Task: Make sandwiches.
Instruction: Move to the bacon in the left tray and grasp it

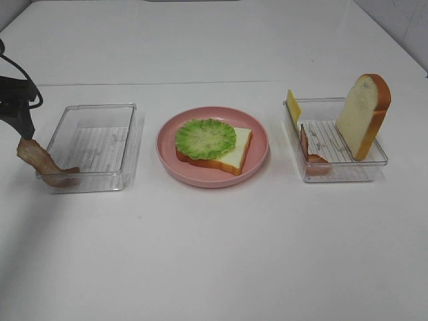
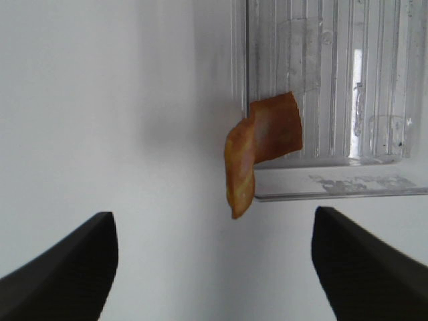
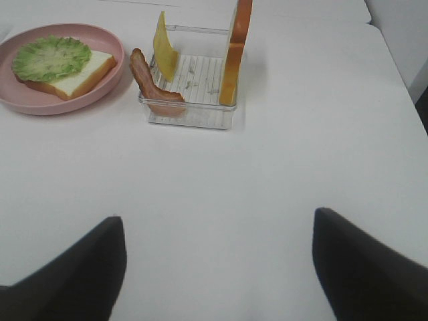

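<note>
On the pink plate (image 1: 257, 157) lies a white bread slice (image 1: 237, 155) with a green lettuce leaf (image 1: 206, 138) on top; both also show in the right wrist view, bread (image 3: 83, 70) and lettuce (image 3: 51, 58). A reddish-brown bacon strip (image 1: 41, 162) hangs over the near left corner of the left clear tray (image 1: 93, 144). My left gripper (image 1: 25, 130) is just above its upper end, open, and the strip (image 2: 261, 150) lies ahead of its fingers (image 2: 73, 267). The right clear tray (image 1: 334, 164) holds an upright bread slice (image 1: 364, 114), a cheese slice (image 1: 293, 105) and a bacon strip (image 1: 309, 150). My right gripper (image 3: 217, 221) is open and empty, well short of that tray (image 3: 190, 117).
A white table (image 1: 214, 254) carries everything. The left tray holds only the end of the bacon strip. The plate stands between the two trays. My right arm is out of the exterior view.
</note>
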